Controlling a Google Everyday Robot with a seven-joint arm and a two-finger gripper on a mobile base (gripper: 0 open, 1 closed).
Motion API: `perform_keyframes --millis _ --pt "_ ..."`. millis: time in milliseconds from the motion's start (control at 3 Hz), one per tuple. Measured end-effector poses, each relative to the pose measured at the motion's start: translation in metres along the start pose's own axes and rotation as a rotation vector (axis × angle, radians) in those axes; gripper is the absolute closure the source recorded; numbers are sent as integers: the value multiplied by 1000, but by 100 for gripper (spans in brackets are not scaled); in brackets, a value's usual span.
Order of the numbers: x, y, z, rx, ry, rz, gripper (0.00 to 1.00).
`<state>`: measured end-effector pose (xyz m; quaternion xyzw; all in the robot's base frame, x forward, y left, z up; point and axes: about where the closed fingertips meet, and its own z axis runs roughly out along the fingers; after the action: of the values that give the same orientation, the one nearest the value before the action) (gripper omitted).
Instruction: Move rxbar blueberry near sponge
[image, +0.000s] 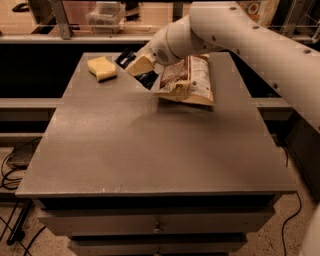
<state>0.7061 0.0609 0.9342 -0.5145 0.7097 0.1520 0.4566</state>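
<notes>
Item: bar. Small, flat, dark navy wrapper. Clamped in my gripper over the far left part of the table, tilted, its middle hidden by one cream finger, dark ends showing on either side. Just right of the sponge, not touching it.
Item: sponge. Pale yellow block, wavy edges, lying flat near the far left corner.

Smooth white arm with dark screw holes ends in a cream-yellow pincer over the table.
</notes>
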Motion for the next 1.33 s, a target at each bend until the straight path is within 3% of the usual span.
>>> perform_keyframes --millis 333,1000,1333 --pt "3 -17 36 12 -19 49 59" --pt "-4 -21 92 -28 -74 116 12" --pt "-3 -20 94 -31 -73 116 0"
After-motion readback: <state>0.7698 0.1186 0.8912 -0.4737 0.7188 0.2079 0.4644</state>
